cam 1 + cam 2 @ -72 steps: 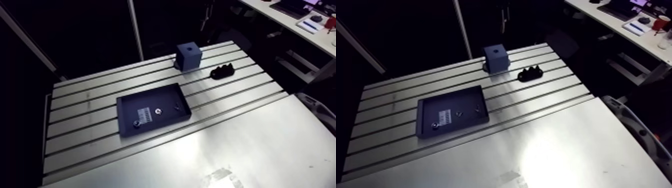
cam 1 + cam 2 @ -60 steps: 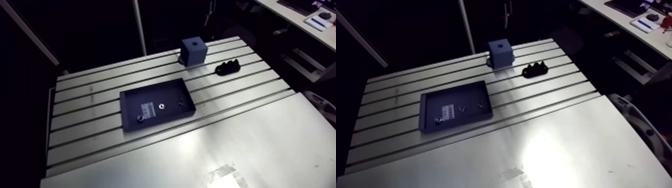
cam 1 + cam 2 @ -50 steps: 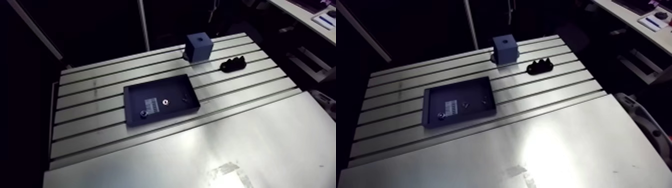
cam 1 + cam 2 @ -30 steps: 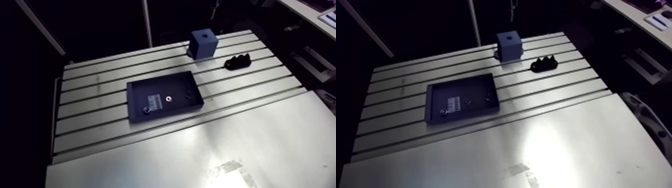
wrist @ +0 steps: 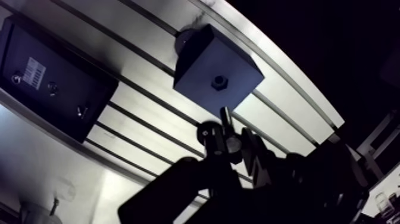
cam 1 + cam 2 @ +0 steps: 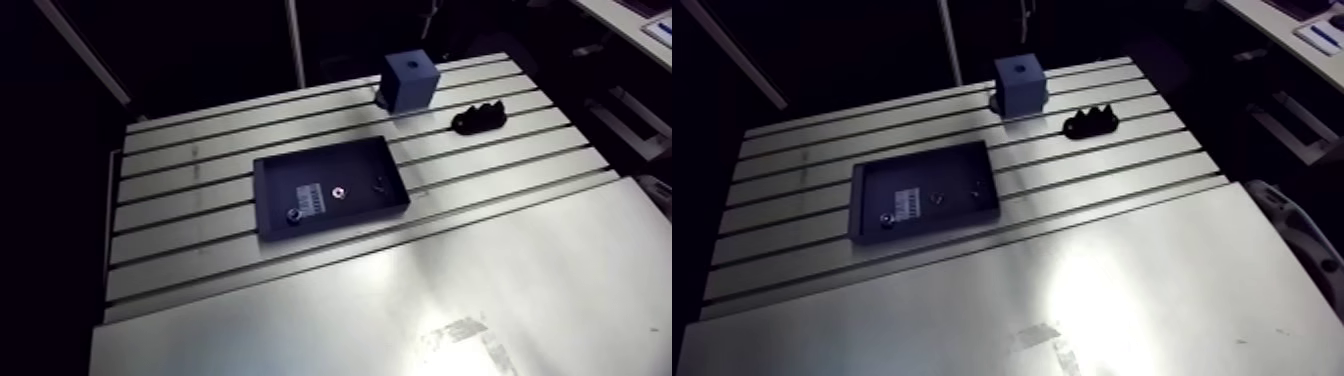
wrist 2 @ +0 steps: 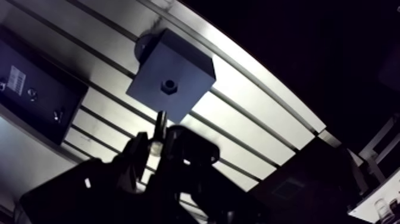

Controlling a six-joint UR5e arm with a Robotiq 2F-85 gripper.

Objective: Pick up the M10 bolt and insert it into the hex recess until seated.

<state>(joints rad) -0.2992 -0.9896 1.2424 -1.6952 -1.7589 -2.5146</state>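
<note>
Jaws were closed on the M10 bolt (image 5: 225,117), with its free end sticking out ahead of them toward the block. This came from the wrist view only; the arm view didn't show them.

Slotted table (image 6: 190,215): slots ran across the far half and a smooth sheet (image 6: 560,280) covered the near half. Black tray (image 6: 352,208) sat flat near the middle of the slotted part. Blue-grey block (image 6: 410,80) stood at about 1 o'clock from the tray, near the table's far edge and well apart from the tray. Black ridged holder (image 6: 478,118) lay near the block at about 4 o'clock from it, not touching.

Hex recess (image 5: 220,80) was in the centre of the block's top face. Bolt tip sat over the block's near edge, short of the recess. Couldn't tell whether it touched the face.

In the tray:
- white label (image 6: 313,199)
- bright ring-shaped part (image 6: 338,191), at 3 o'clock from the label
- dark round part (image 6: 294,214), at 8 o'clock from the label
- small dark piece (image 6: 380,183), toward the tray's 3 o'clock side

The three parts were too small to identify.
</note>
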